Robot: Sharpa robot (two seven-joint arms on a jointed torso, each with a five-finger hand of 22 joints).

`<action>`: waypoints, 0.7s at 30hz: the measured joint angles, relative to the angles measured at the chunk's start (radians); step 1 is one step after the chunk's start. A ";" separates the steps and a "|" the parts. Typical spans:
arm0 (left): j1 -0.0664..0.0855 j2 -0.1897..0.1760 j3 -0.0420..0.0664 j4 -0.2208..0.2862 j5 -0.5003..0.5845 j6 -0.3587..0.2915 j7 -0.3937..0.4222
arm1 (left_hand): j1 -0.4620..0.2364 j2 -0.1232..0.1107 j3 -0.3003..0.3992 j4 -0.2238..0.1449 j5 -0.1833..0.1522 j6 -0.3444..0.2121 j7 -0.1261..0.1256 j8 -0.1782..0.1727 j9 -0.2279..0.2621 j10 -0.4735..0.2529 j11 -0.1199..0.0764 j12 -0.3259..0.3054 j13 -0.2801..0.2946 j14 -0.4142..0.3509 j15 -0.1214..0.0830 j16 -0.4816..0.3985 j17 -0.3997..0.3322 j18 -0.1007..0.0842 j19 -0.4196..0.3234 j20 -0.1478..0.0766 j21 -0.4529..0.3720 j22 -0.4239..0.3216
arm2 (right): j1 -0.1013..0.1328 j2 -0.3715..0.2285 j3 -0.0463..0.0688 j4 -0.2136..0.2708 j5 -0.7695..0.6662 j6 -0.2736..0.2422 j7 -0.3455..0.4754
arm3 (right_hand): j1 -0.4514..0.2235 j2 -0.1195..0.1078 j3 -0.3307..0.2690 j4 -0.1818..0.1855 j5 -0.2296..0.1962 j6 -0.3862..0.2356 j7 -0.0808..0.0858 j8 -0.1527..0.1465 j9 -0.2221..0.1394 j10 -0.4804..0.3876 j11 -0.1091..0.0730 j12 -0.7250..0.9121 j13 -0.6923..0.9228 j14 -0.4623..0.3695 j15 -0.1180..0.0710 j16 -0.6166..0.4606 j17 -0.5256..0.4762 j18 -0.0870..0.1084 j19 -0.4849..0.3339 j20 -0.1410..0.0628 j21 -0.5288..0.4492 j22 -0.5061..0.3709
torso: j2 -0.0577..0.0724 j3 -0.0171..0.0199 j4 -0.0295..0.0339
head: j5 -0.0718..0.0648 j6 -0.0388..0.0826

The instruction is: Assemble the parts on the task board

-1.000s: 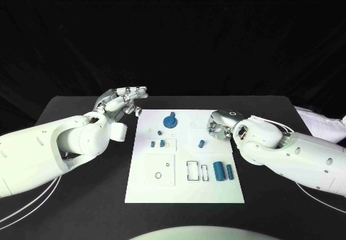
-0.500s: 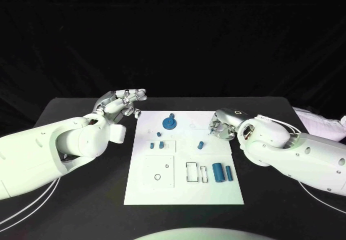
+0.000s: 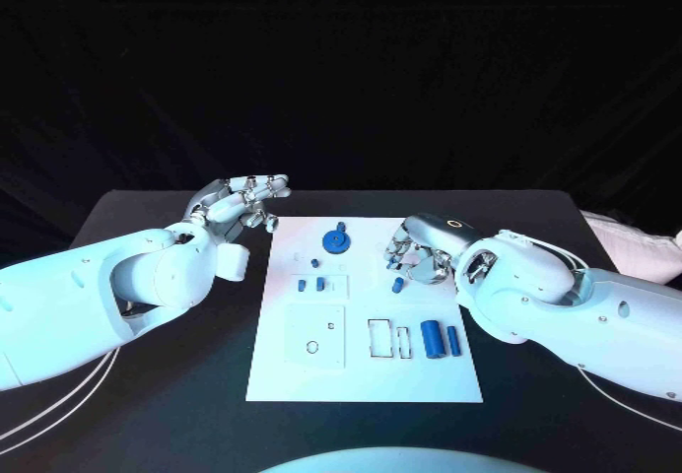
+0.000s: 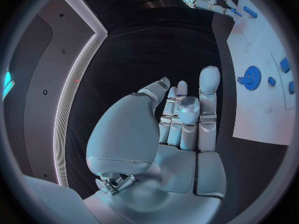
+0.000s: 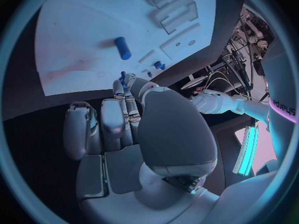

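The white task board [image 3: 364, 379] lies in the middle of the table. On it are a blue gear [image 3: 335, 241], two small blue pegs [image 3: 311, 285], a short blue peg [image 3: 398, 286] and two blue cylinders [image 3: 441, 340] beside white slots. My right hand [image 3: 417, 254] hovers over the board's right side, fingers bent down just above the short peg [image 5: 122, 48], holding another small blue peg. My left hand [image 3: 241, 202] is raised off the board's far left corner, with its fingers [image 4: 187, 109] stretched out and empty. The gear [image 4: 252, 77] lies past them.
Black table surface [image 3: 157, 394] surrounds the board on both sides. A raised white square block [image 3: 314, 335] with holes sits on the board's near left. White cables [image 3: 57, 404] trail under my left arm.
My right hand has moved left from the board's right edge to above the short blue peg. The left hand has stayed nearly still.
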 measured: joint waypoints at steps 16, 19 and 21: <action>0.000 0.008 0.000 0.003 0.020 0.001 -0.008 | 0.000 0.000 0.000 0.000 0.000 0.000 0.000 0.000 0.000 -0.004 -0.004 0.000 0.001 0.000 0.000 0.000 -0.001 0.000 0.000 0.000 0.000 0.000 | -0.049 0.097 -0.004 0.042 0.027 -0.012 0.017 | -0.004 -0.004 0.010 -0.009 0.017 0.000 0.000 -0.005 0.001 0.000 0.000 -0.005 0.001 0.000 0.000 0.003 0.000 0.000 0.000 0.000 0.000 0.000 | 0.000 -0.0018 0.0002 | 0.061 -0.013; 0.000 0.010 0.000 0.003 0.022 0.002 -0.009 | 0.000 0.000 0.000 0.000 0.000 0.000 0.000 0.000 0.000 -0.004 -0.004 0.000 0.001 0.000 0.000 0.000 -0.001 0.000 0.000 0.000 0.000 0.000 | -0.067 0.118 -0.006 0.038 0.024 -0.011 0.022 | -0.004 -0.004 0.010 -0.009 0.021 -0.001 0.000 -0.005 0.001 0.000 0.000 -0.005 0.001 0.000 0.000 0.003 -0.001 0.000 0.000 0.000 0.000 0.000 | 0.001 -0.0019 0.0003 | 0.071 -0.018; 0.000 0.013 0.000 0.003 0.022 0.002 -0.009 | 0.000 0.000 0.000 0.000 0.000 0.000 0.000 0.000 0.000 -0.004 -0.004 0.000 0.001 0.000 0.000 0.000 -0.001 0.000 0.000 0.000 0.000 0.000 | -0.076 0.130 -0.009 0.035 0.021 -0.010 0.025 | -0.004 -0.004 0.010 -0.009 0.021 -0.001 -0.001 -0.006 0.001 0.000 0.000 -0.005 0.001 0.000 0.000 0.003 -0.001 0.000 0.000 0.000 0.000 0.000 | 0.001 -0.0017 0.0011 | 0.076 -0.020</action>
